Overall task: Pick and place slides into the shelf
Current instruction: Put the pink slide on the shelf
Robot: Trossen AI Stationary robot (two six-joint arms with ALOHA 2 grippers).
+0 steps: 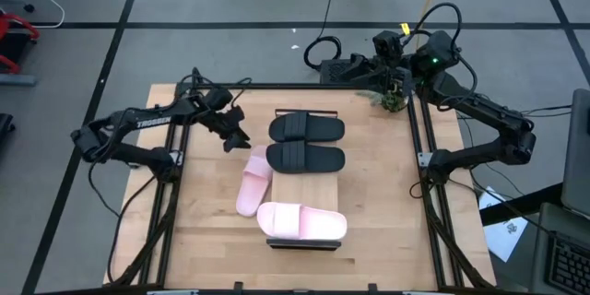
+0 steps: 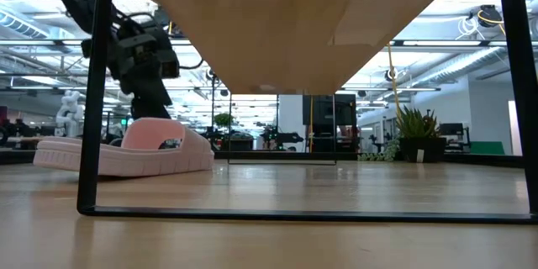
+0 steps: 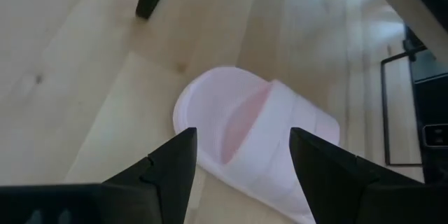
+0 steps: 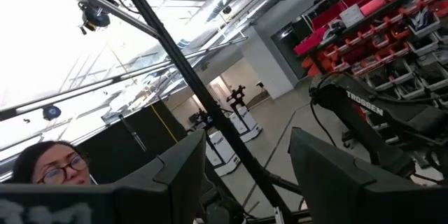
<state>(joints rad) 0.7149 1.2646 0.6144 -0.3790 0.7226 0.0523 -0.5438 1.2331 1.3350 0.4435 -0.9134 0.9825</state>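
Left gripper (image 1: 237,137): fingers apart, hovering just above the loose pale pink ribbed-strap slide (image 1: 252,182).
Loose slide: lay on the wooden tabletop (image 1: 387,212), beside the long light-wood shelf (image 1: 306,184).
Advice: best to straddle the strap squarely before closing.
Right gripper (image 4: 245,182): fingers apart, parked at the far corner.

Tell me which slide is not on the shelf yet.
The pale pink slide lying on the table beside the shelf, under the open left pincer. The other pink one and both black ones sit on the shelf.
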